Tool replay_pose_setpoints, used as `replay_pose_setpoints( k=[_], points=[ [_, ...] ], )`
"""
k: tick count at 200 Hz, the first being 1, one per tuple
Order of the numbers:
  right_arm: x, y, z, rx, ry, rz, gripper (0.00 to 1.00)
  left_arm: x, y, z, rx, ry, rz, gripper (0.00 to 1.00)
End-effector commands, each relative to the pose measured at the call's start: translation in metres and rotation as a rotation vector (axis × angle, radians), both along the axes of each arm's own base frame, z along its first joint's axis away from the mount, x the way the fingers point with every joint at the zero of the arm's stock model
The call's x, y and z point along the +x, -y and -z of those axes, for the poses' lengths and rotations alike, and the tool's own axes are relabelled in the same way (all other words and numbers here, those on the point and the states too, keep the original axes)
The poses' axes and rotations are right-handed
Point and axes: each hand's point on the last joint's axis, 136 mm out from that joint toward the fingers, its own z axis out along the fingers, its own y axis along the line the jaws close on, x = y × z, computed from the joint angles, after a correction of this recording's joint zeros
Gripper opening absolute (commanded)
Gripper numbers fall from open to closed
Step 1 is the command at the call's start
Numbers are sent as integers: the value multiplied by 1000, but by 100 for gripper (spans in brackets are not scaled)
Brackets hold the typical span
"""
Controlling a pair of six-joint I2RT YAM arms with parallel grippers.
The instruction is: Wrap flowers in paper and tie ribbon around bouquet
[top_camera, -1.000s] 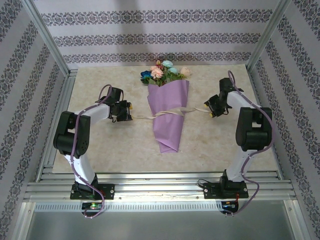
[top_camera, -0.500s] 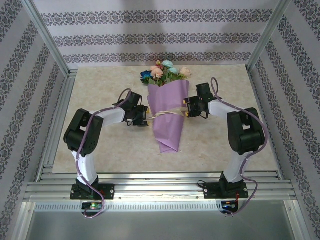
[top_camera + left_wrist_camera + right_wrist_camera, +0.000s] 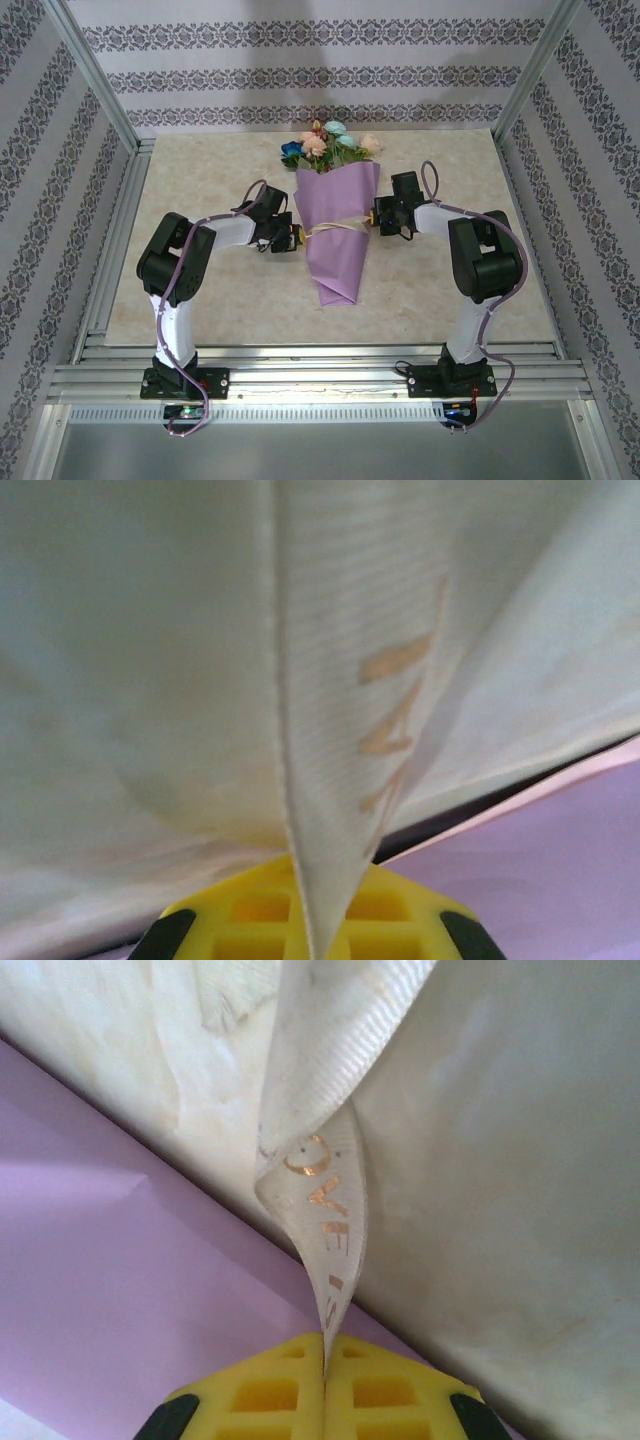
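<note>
Nearest to you on the table (image 3: 210, 300) lies the narrow closed tip of the bouquet (image 3: 338, 250), which points toward the arm bases. The cone of lilac paper (image 3: 340, 195) becomes wider as it goes away from you. A little farther, about at the middle of the cone, the ribbon (image 3: 335, 229) crosses the paper from side to side, and your two grippers stand at its two ends, one on each side of the cone. The left gripper (image 3: 293, 238) is just beside the left edge of the paper. The right gripper (image 3: 377, 214) is just beside the right edge, slightly farther from you than the left one. In the left wrist view the ribbon comes up as a folded cream band with gold letters, straight out of the yellow pads (image 3: 215, 930), so this pincer is pressed together on the ribbon; a piece of lilac paper shows low at the right. In the right wrist view the two yellow pads meet with no gap and pinch the thin twisted end of the ribbon, which carries gold letters, and the lilac paper lies at the left. Farthest from you, at the wide open end of the cone, the flowers (image 3: 328, 145) stick out in pink, peach, blue and pale teal with green leaves, near the far edge of the table.
</note>
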Motion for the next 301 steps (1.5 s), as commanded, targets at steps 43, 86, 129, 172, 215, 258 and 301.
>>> replay_pose_setpoints(
  k=[43,86,129,172,215,258,301],
  points=[
    [1,27,-39,-100,80,-35,0,57,-40,-26,29,198,-113,0],
    [-5,75,-39,-123,102,-17,0,69,-89,-41,38,266,-214,0],
    [-17,150,-27,-138,113,57,0,56,-160,-42,52,270,-363,0],
    [-29,191,-17,-101,109,180,0,52,-192,-45,25,288,-456,0],
    [-29,202,-21,-92,127,205,0,54,-206,-57,23,308,-471,0],
    [-37,212,-17,-68,123,259,0,50,-227,-59,9,315,-528,0],
    [-42,225,-16,-61,124,284,0,36,-247,-60,17,304,-553,0]
  ],
)
